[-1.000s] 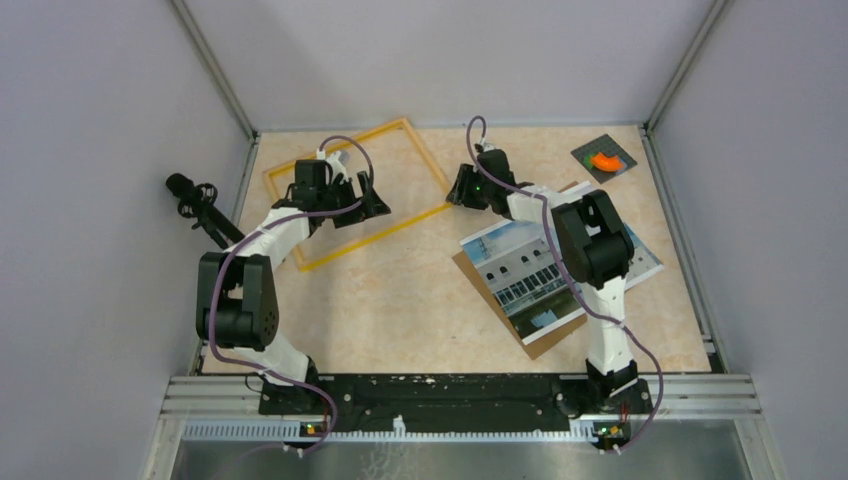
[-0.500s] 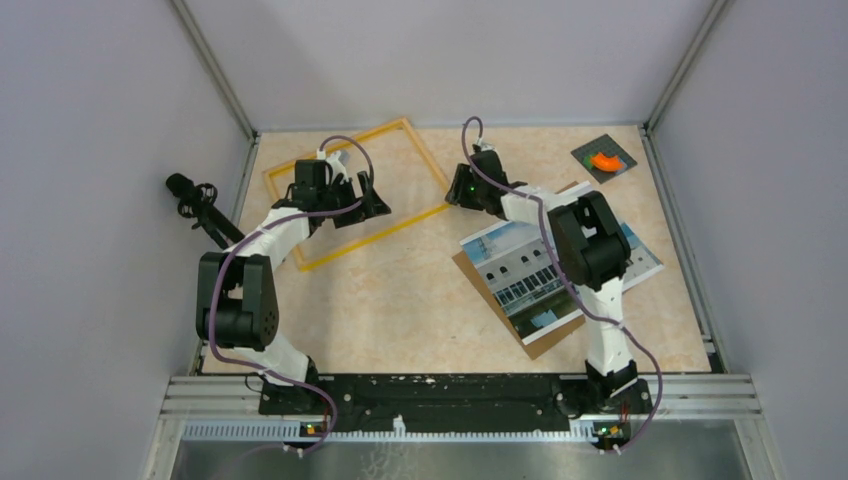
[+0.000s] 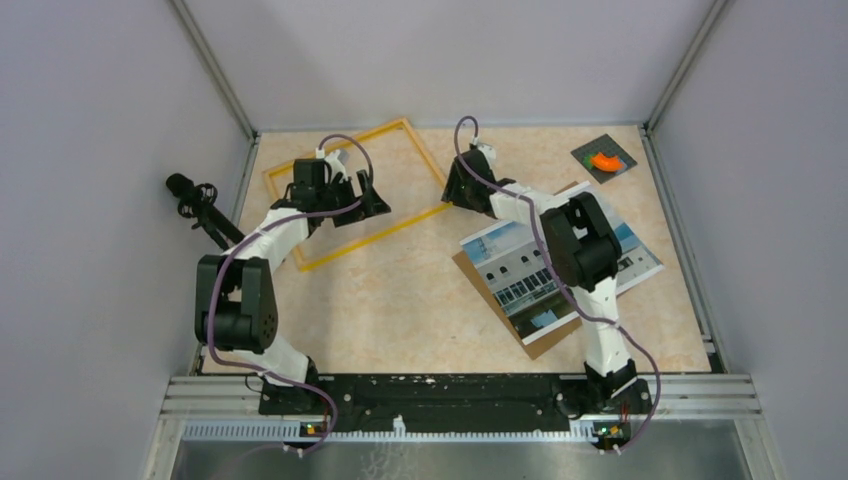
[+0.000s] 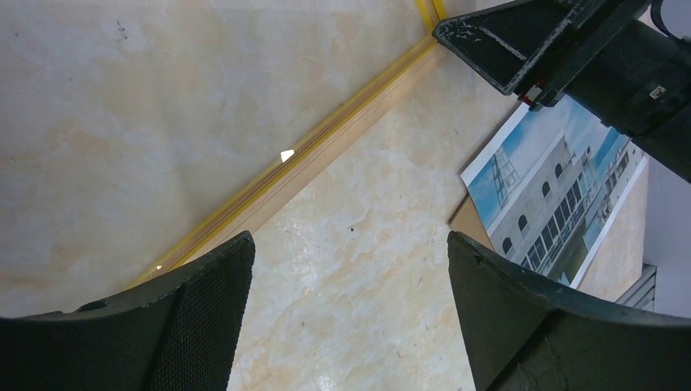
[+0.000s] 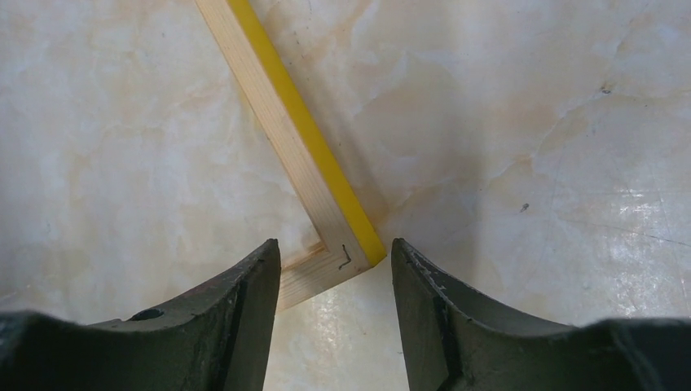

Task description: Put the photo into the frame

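Note:
The yellow frame (image 3: 400, 226) lies flat at the back left of the table. Its wood-coloured near right corner (image 5: 342, 244) sits between the tips of my right gripper (image 5: 334, 243), whose fingers stand apart around it with a gap on the yellow side. My left gripper (image 4: 350, 244) hangs wide open over bare table just beyond the frame's near rail (image 4: 326, 142), holding nothing. The photo (image 3: 530, 270), a white building under blue sky, rests on the table's right side under the right arm, and its corner shows in the left wrist view (image 4: 554, 195).
A brown backing board (image 3: 545, 340) lies under the photo and sticks out at its near edge. A grey pad with an orange piece (image 3: 603, 160) sits at the back right corner. A black stalk (image 3: 195, 200) stands off the table's left edge. Walls enclose three sides.
My right gripper has crept a little toward the back left, onto the frame's corner, and its jaws have spread slightly. The left arm, frame and photo have not moved.

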Action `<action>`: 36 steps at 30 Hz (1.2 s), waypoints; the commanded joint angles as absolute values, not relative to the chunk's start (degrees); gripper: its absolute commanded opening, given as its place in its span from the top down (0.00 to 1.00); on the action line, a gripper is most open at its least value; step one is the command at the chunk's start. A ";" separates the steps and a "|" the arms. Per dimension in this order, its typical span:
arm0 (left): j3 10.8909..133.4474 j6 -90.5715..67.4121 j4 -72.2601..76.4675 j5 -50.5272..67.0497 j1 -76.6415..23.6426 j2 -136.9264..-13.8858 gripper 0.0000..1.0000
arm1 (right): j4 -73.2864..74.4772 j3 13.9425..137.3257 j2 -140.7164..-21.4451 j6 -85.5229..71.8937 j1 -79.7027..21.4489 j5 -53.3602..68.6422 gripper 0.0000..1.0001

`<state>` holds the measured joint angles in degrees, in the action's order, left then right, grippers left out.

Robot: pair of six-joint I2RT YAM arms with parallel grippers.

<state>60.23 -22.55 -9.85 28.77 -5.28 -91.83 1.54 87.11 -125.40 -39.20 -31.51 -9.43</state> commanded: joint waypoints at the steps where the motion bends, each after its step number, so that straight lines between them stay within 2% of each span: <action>1: 61.17 -22.24 -7.67 29.63 -5.27 -88.57 0.09 | 21.33 93.11 -132.01 -38.19 -32.34 -12.37 0.48; 5: 61.22 -21.70 -7.95 28.89 -5.27 -87.63 0.09 | 26.61 95.79 -133.51 -36.81 -33.64 -15.79 0.52; 9: 61.42 -21.16 -8.32 27.74 -5.25 -86.58 0.09 | 30.63 99.82 -135.91 -33.12 -34.81 -18.23 0.73; 11: 61.44 -20.78 -8.56 26.68 -5.21 -85.97 0.09 | 33.23 100.90 -136.20 -31.44 -34.89 -18.62 0.80; 19: 61.38 -20.57 -8.53 26.44 -5.19 -84.75 0.08 | 28.09 90.25 -127.39 -24.88 -34.74 -18.19 0.95; 25: 61.27 -20.96 -8.43 26.99 -5.19 -84.51 0.08 | 24.60 84.11 -123.20 -23.14 -33.22 -17.63 0.98; 27: 61.17 -21.21 -8.12 27.40 -5.19 -84.53 0.08 | 22.82 83.70 -122.07 -22.08 -32.79 -16.60 0.92; 29: 61.04 -21.71 -7.95 28.47 -5.19 -84.79 0.07 | 23.31 85.92 -121.49 -20.55 -32.70 -15.28 0.75; 32: 60.22 -22.94 -6.43 30.61 -5.38 -84.98 0.06 | 26.40 91.31 -119.40 -18.94 -32.70 -13.51 0.57; 36: 59.39 -24.34 -4.60 33.27 -7.23 -85.61 0.04 | 30.91 94.48 -111.87 -16.68 -32.70 -13.85 0.28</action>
